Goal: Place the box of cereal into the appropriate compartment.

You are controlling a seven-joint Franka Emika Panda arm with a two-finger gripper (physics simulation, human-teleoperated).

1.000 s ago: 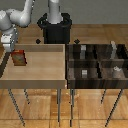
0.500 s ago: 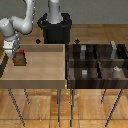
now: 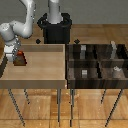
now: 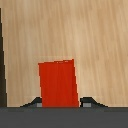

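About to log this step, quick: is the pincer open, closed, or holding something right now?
Pincer: closed on the box of cereal, one fingertip showing on each side of it, above the light wood tray.

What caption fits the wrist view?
Gripper around the red cereal box above the light wood tray floor.

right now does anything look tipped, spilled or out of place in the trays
Nothing stands out. The small red-orange cereal box stands in the large light wood tray at the exterior view's left, the gripper right at it. The grey blocks sit inside the dark brown divided bin; nothing lies spilled.
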